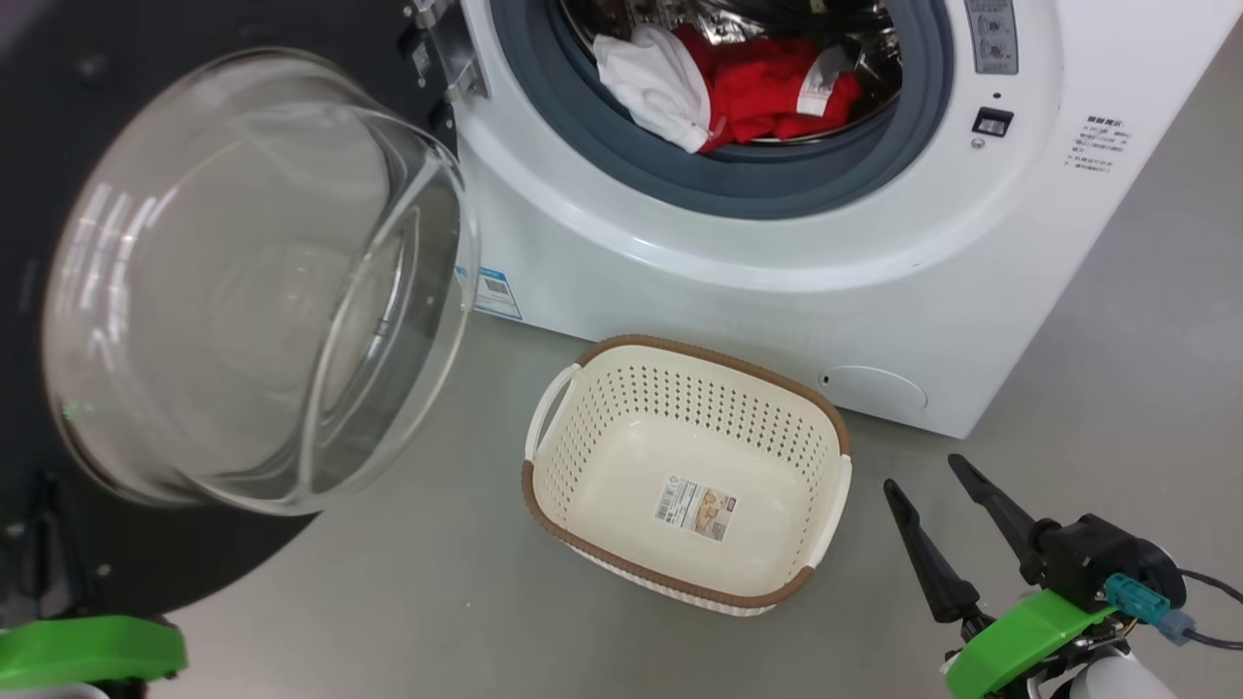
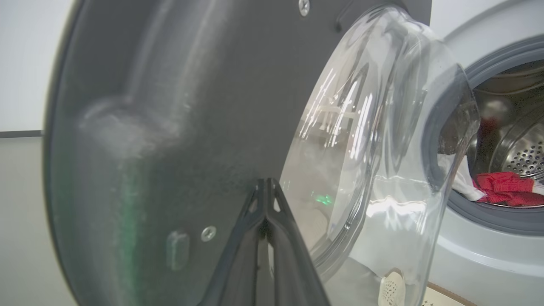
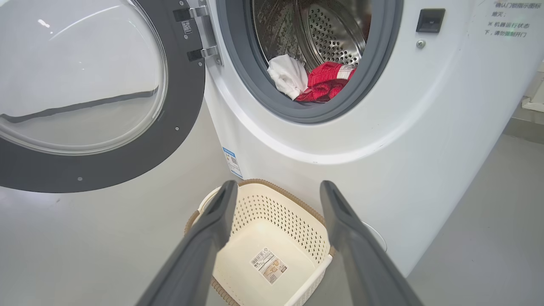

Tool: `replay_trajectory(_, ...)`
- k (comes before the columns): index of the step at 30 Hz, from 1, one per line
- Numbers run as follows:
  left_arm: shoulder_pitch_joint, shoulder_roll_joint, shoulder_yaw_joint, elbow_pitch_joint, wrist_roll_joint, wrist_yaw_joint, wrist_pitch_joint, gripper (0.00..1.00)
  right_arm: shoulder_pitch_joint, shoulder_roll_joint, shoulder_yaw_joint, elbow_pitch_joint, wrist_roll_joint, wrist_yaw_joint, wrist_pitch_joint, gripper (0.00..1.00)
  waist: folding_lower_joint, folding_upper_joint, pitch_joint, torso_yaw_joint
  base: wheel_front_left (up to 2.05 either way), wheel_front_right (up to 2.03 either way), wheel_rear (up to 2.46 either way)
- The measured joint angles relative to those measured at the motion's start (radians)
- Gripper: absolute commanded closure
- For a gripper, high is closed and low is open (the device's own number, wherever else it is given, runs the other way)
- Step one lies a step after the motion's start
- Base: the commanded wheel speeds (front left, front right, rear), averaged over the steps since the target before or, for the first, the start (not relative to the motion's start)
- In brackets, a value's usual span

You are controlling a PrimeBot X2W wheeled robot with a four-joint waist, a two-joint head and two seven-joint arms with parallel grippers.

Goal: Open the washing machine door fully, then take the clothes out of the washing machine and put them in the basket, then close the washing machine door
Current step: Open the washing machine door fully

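Red and white clothes [image 1: 738, 92] lie in the washer [image 1: 777, 291], door [image 1: 243, 282] open. Left gripper [image 2: 267, 185] pinched closed, empty; right gripper [image 1: 921, 471] spread wide, empty, near basket [image 1: 680, 408].

From the head, looks steeply down on the basket [image 1: 699, 354] and the washing machine [image 1: 738, 291] front. From the left wrist, sits very close to the washing machine door [image 2: 170, 127], facing along it toward the machine's opening. From the right wrist, faces the machine from low and further back. Shares door and clothes [image 1: 767, 92] across all three.

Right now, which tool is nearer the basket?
Right. The right tool sits open just right of the basket; the left tool is shut, up by the washing machine door.
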State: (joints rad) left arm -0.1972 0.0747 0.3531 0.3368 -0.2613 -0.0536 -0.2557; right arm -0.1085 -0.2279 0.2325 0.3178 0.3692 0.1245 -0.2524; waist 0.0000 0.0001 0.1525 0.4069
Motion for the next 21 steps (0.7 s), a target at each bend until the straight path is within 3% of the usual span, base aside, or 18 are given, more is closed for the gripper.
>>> replay_trajectory(21,-0.185,0.061,0.220,0.178,0.079,-0.019,-0.001,1.00,-0.063,-0.019,0.002,-0.006,-0.003,0.000,0.000,0.00,0.0000,0.0000,0.088,-0.041,0.00,0.00,0.00)
